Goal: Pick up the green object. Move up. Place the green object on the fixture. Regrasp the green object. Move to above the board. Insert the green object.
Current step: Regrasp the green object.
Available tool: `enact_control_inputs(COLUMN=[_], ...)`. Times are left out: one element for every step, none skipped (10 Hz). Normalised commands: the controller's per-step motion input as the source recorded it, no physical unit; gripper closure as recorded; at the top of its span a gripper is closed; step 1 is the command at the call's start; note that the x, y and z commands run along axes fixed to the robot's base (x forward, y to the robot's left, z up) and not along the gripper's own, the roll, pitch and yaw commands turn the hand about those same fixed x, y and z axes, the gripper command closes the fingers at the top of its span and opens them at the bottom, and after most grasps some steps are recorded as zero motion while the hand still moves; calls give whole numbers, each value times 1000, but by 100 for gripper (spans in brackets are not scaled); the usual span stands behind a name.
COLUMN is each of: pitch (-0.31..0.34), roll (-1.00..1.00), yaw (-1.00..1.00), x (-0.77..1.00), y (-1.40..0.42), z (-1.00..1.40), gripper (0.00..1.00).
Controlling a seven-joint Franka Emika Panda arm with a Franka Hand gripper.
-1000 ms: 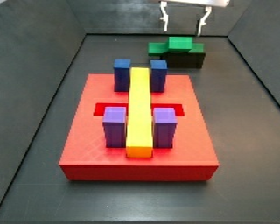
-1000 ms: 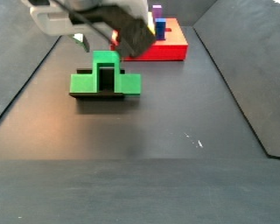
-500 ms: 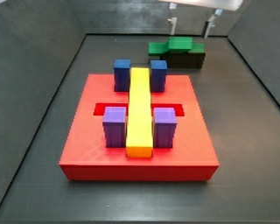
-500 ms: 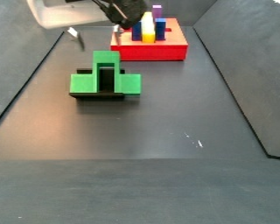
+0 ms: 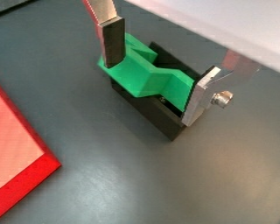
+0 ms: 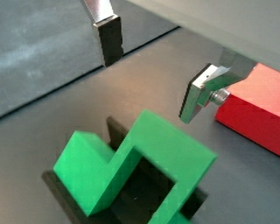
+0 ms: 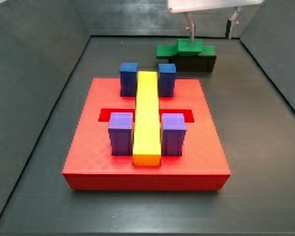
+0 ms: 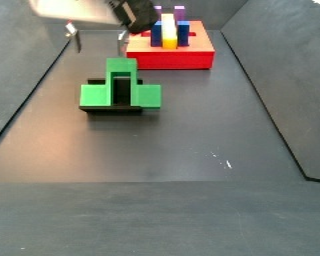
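The green object (image 7: 183, 48) rests on the black fixture (image 7: 194, 64) at the far end of the floor, beyond the board (image 7: 99, 157). Its raised centre and side wings show in a side view (image 8: 120, 88) on the fixture (image 8: 119, 110). My gripper (image 7: 209, 22) hangs open well above it, near the frame's top in both side views (image 8: 96, 28). In both wrist views the fingers straddle empty air over the green object (image 5: 143, 75) (image 6: 130, 162), with the gripper (image 5: 154, 86) (image 6: 153, 80) holding nothing.
The red board carries a long yellow bar (image 7: 147, 115), two blue blocks (image 7: 129, 78) and two purple blocks (image 7: 121, 134). Dark walls enclose the floor on the sides. A corner of the board (image 6: 259, 109) lies near one finger in a wrist view.
My gripper has moved sideways, away from the green object, over the last second. The green object has stayed put on the fixture.
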Motion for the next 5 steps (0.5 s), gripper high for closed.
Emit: enact_control_inputs(pitch=[323, 397, 469, 471, 460], roll=[1000, 1000, 1000, 1000, 1000], yaw=[186, 206, 214, 214, 211], x=[114, 120, 63, 63, 66], y=[-157, -111, -29, -23, -17], z=[291, 286, 149, 140, 137], gripper=[0, 0, 0, 0, 0])
